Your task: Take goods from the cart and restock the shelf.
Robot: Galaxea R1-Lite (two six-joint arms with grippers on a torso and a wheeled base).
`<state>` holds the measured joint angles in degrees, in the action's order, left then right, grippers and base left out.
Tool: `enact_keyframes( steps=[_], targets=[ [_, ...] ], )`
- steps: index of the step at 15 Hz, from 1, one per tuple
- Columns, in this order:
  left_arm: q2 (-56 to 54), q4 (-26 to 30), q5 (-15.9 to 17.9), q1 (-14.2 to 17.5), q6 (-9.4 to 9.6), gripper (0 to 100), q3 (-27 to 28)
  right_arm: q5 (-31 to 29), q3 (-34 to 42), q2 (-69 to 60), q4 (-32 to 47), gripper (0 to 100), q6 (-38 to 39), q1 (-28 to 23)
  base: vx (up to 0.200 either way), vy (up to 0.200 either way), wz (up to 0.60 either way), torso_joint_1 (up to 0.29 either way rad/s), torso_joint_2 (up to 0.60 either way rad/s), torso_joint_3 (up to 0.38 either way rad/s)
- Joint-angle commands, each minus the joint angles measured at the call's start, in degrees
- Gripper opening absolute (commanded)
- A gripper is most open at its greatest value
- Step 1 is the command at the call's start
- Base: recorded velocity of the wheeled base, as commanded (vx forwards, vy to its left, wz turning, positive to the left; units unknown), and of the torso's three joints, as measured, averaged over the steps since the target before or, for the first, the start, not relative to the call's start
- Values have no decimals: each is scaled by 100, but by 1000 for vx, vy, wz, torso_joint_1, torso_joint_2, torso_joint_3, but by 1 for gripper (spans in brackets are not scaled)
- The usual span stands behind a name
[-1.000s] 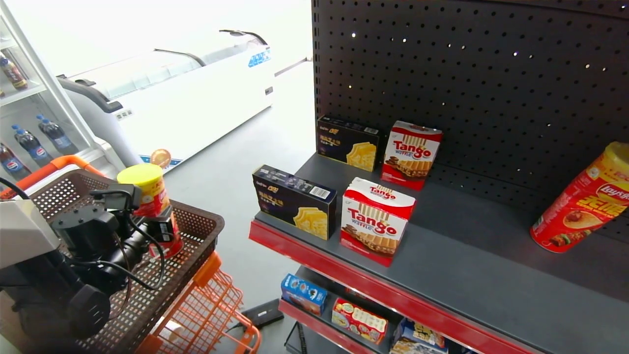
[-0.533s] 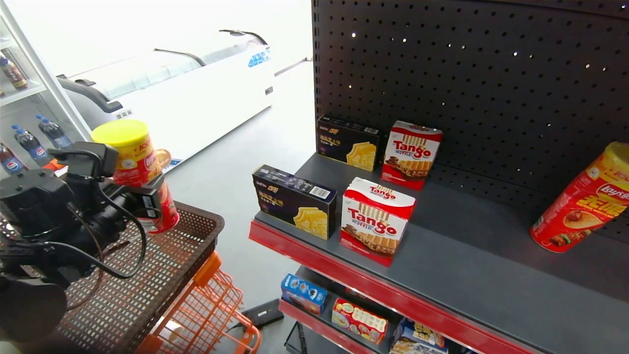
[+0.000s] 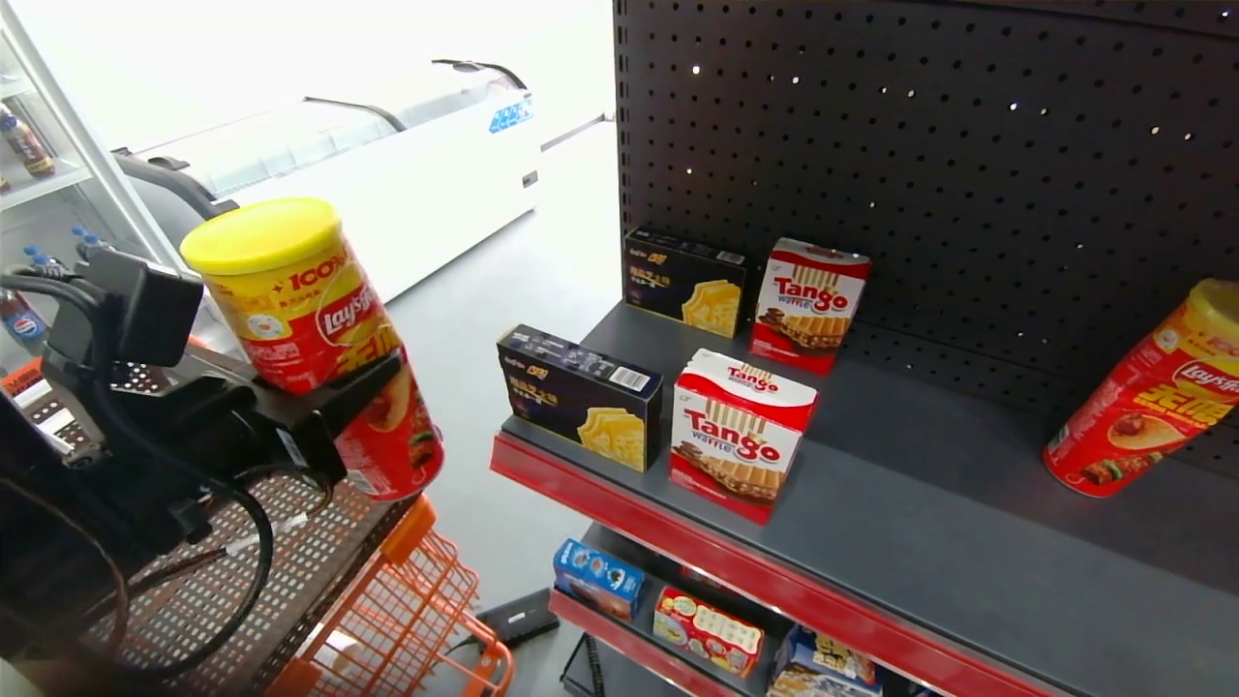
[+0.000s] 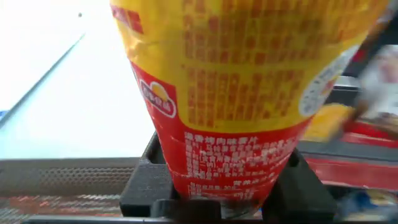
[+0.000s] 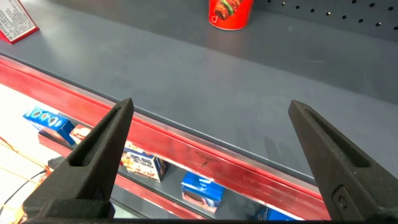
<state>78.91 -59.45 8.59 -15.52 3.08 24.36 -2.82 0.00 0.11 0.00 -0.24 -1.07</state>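
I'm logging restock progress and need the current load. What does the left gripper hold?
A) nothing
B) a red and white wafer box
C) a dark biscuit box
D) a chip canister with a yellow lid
D: the left gripper is clamped on the red and yellow chip canister with its yellow lid on, held above the cart's brown basket; the boxes all stand on the shelf.

My left arm point(image 3: 116, 426) is black, made of rounded matte housings, with a boxy black camera block point(image 3: 145, 310) at the wrist. Thick black cables point(image 3: 261, 566) loop below it. My left fingers point(image 4: 144, 190) are flat black blocks. My right fingers point(image 5: 93, 165) are also black, wedge-shaped, narrowing to blunt tips.
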Motion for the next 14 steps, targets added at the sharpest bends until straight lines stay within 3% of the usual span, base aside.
enact_keyframes(
  steps=[1, 2, 4, 6, 9, 12, 14],
  targets=[
    [-315, 22, 81, -768, -45, 0, -80, 0, 0, 7, 0, 100, -2, 2, 0, 0, 0, 0, 0, 0],
    [-306, 13, 90, -1102, -71, 0, -89, 0, 0, 7, 0, 100, -2, 2, 0, 0, 0, 0, 0, 0],
    [-315, 30, 125, -1832, -414, 0, -89, 0, 0, 7, 0, 100, -2, 2, 0, 0, 0, 0, 0, 0],
    [-297, -40, 257, -2078, -537, 0, -194, 0, 0, 7, 0, 100, -2, 2, 0, 0, 0, 0, 0, 0],
    [-201, 22, 749, -2096, -537, 0, -212, 0, 0, 7, 0, 100, -2, 2, 0, 0, 0, 0, 0, 0],
    [-201, 30, 1259, -2324, -563, 0, -212, 0, 0, 7, 0, 100, -2, 2, 0, 0, 0, 0, 0, 0],
    [-201, 30, 1426, -2333, -598, 0, -291, 0, 0, 7, 0, 100, -2, 2, 0, 0, 0, 0, 0, 0]
  ],
)
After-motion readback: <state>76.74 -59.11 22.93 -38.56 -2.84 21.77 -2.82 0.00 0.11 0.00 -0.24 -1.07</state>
